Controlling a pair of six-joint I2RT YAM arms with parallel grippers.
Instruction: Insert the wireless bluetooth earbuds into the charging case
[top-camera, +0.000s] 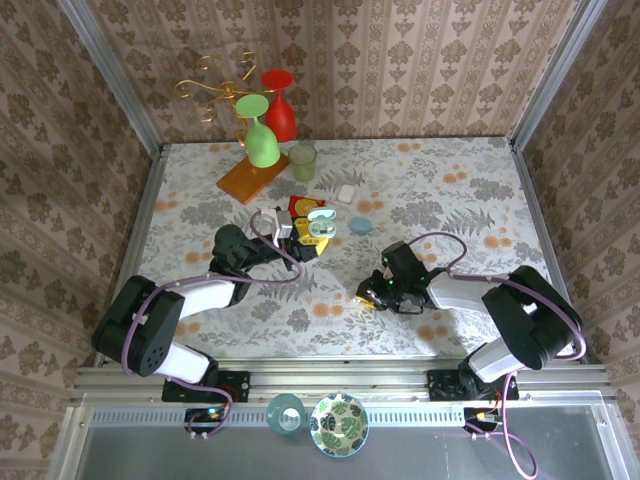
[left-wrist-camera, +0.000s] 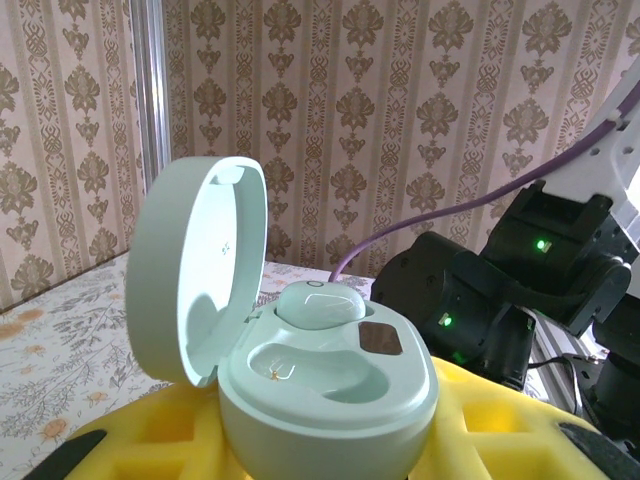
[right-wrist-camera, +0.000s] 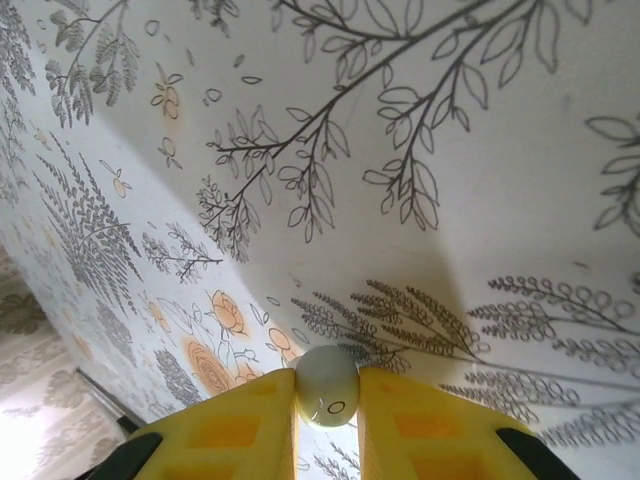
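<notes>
We see the charging case (left-wrist-camera: 330, 390) open and upright, lid swung left, one earbud (left-wrist-camera: 318, 302) seated in its far socket, the case clasped between our left gripper (top-camera: 305, 235)'s yellow fingers (left-wrist-camera: 500, 425), while our right gripper (top-camera: 370, 295) pinches the other earbud (right-wrist-camera: 327, 386) over the leaf-printed table (right-wrist-camera: 450, 150), well apart from the case.

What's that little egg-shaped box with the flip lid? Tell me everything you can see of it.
The charging case is a smooth, pale blue-green oval of glossy plastic, hinged open with its lid standing upright on the left. Inside are two sockets: the far one holds an earbud, the near one is empty, with a tiny gold contact at its bottom. A dark square patch marks the inner face's right side. The case sits upright between the yellow fingers of the left hand.
</notes>
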